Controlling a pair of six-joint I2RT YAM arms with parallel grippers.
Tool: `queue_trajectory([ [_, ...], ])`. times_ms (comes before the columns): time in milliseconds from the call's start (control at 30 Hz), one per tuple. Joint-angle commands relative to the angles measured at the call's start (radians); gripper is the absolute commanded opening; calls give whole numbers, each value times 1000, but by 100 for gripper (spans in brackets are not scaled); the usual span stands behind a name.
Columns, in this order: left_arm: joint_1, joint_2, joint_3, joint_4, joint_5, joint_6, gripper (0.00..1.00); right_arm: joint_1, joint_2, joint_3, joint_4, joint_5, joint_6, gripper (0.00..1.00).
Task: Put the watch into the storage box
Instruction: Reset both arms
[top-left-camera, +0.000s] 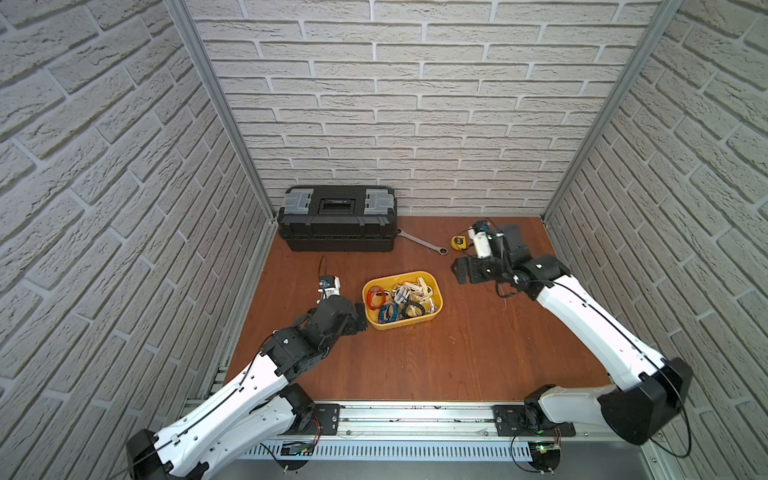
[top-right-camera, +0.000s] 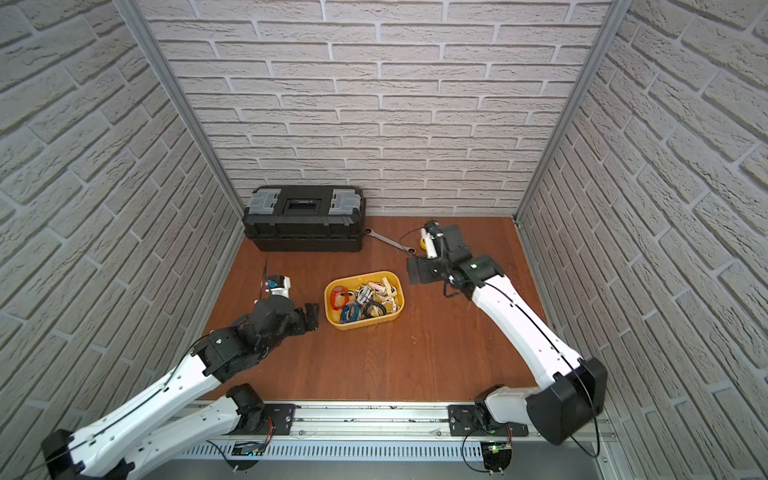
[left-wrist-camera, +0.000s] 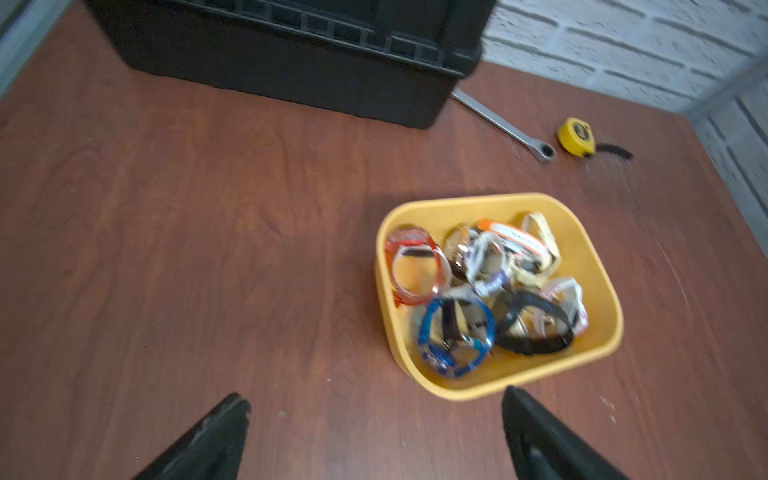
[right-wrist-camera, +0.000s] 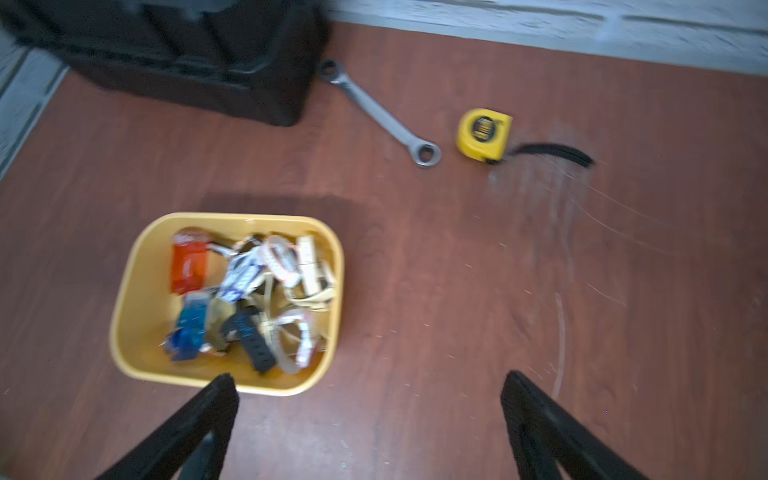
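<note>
The yellow storage box (top-left-camera: 405, 322) (top-right-camera: 362, 324) stands mid-table and holds several watches, among them a red one (top-left-camera: 376, 297), a blue one (left-wrist-camera: 438, 357) and a black one (left-wrist-camera: 532, 345). No watch lies outside it in any view. My left gripper (top-left-camera: 360, 318) (left-wrist-camera: 374, 399) hovers just left of the box, open and empty. To the box's far right, my right gripper (top-left-camera: 461, 270) (right-wrist-camera: 370, 380) hangs above the table, open with nothing between its fingers. The right wrist view shows the box (right-wrist-camera: 126, 270) beside one fingertip.
A black toolbox (top-left-camera: 336, 218) with grey latches sits against the back wall. A steel wrench (top-left-camera: 422, 241) and a yellow tape measure (top-left-camera: 458, 242) lie right of it, near my right wrist. Brick walls close three sides; a metal rail (top-left-camera: 415, 415) runs along the front.
</note>
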Motion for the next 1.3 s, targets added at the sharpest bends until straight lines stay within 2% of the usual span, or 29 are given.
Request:
queue_trajectory([
  [0,163,27,-20,108,55,37,98,-134,-152,-188,184,38,20,100],
  [167,371,117,-56,245,-76,144,98,-254,-298,-519,485,196,25,100],
  [233,411,148,-95,346,-177,208,98,-269,-308,-657,677,268,-8,100],
  [333,417,168,-191,590,-278,369,98,-279,-291,-826,1002,256,-95,100],
  [400,421,179,-249,762,-329,464,98,-279,-229,-875,1161,215,-135,100],
  [567,477,286,-370,1072,-335,632,98,-279,-3,-836,1333,160,-160,100],
  [767,621,452,-467,1425,-87,662,98,-269,182,-828,1530,115,-229,100],
  [867,634,598,-457,1596,9,716,98,-237,256,-872,1677,125,-267,100],
  [967,628,723,-390,1585,150,783,98,-230,285,-877,1721,125,-280,100],
  [1033,664,741,-394,1586,197,749,98,-230,268,-846,1634,139,-274,100],
  [1100,674,809,-399,1683,196,742,98,-230,283,-803,1580,166,-262,100],
  [1167,691,777,-347,1526,234,728,98,-234,275,-787,1530,169,-251,100],
  [1267,722,783,-333,1513,274,703,98,-235,277,-783,1528,169,-249,100],
])
